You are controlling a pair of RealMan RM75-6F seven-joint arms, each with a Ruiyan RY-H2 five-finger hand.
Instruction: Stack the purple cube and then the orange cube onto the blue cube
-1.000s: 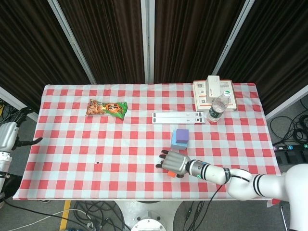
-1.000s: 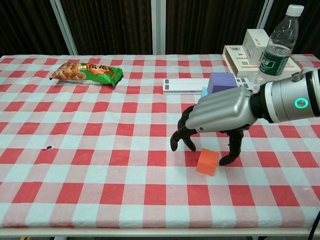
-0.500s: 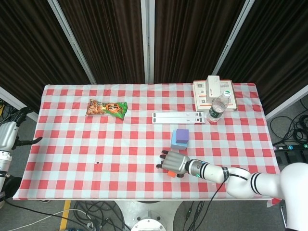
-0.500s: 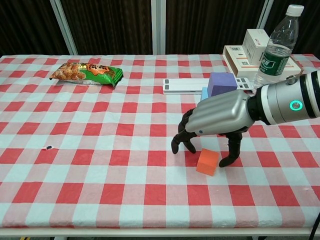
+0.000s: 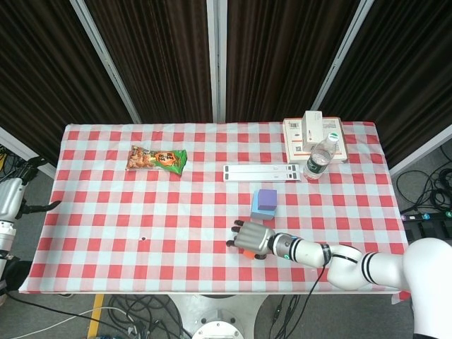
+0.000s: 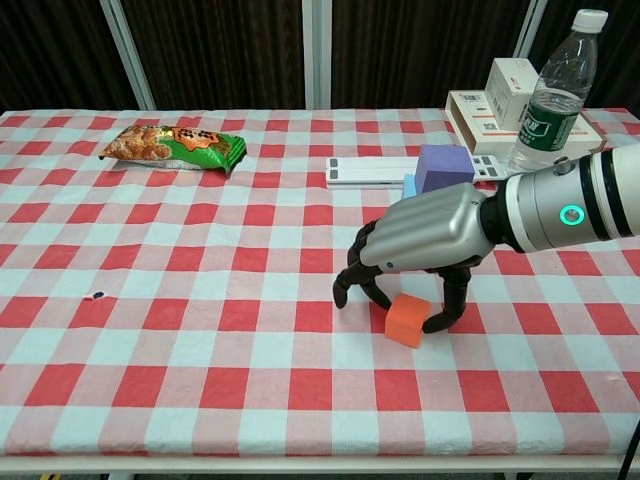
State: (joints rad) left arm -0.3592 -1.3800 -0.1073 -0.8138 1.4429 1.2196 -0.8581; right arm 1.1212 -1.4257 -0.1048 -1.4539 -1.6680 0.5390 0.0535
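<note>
The table (image 5: pixel 106 233), spread with a red-and-white checked cloth, fills most of the chest view. Over its near edge the right hand (image 6: pixel 420 240) arches palm-down above the orange cube (image 6: pixel 406 320). Its fingers (image 6: pixel 352 275) curl down on the cube's left and the thumb (image 6: pixel 447 300) comes down on its right, so the hand is partly closed around the cube. The thumb tip looks to be touching the cube's right side, but whether the hand truly grips it cannot be told; the cube sits low, at or just off the cloth.

The left hand (image 5: pixel 10 198) appears only in the head view, off the table's left edge, too small and cut off to judge how open it is.

Behind the right hand, the purple cube (image 5: pixel 267 200) sits on the blue cube (image 5: pixel 256 210). The head view shows both plainly from above; in the chest view the blue one is a mere sliver at the purple cube's left, mostly hidden by the hand.

Farther back stand the white boxes (image 6: pixel 500 95), a water bottle (image 6: pixel 555 95) and a flat white strip (image 5: pixel 260 172). A snack bag (image 6: pixel 172 146) lies far left. The head view hides the orange cube almost wholly under the hand.
</note>
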